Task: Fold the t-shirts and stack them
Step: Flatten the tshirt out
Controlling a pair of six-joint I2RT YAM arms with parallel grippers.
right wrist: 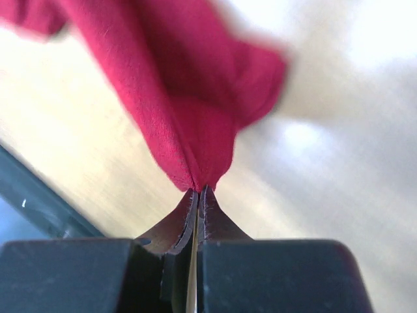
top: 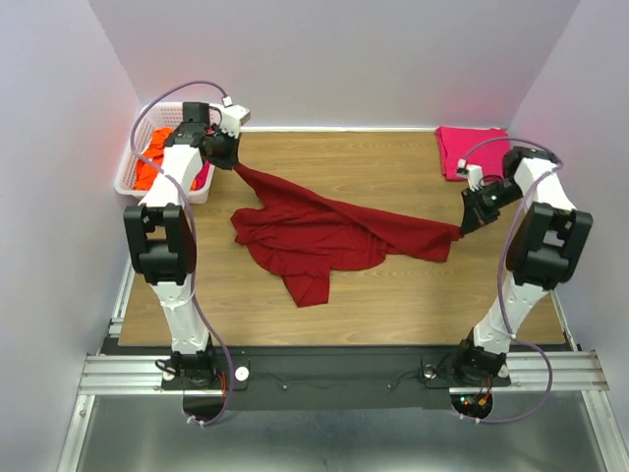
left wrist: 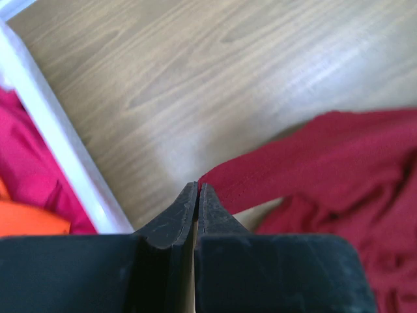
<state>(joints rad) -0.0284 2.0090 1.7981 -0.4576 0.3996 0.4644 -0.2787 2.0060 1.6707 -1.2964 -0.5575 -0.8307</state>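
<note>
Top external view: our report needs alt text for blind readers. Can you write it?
A dark red t-shirt hangs between the left gripper and right gripper, each shut on one end, its middle bunched on a wooden table. A white basket of orange and pink shirts sits far left; a folded pink shirt lies far right.

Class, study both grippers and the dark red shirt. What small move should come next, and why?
Probably draw the two grippers slightly further apart. The left gripper and right gripper each pinch an edge of the dark red t-shirt, yet its middle lies bunched on the table; stretching should flatten it for folding.
</note>
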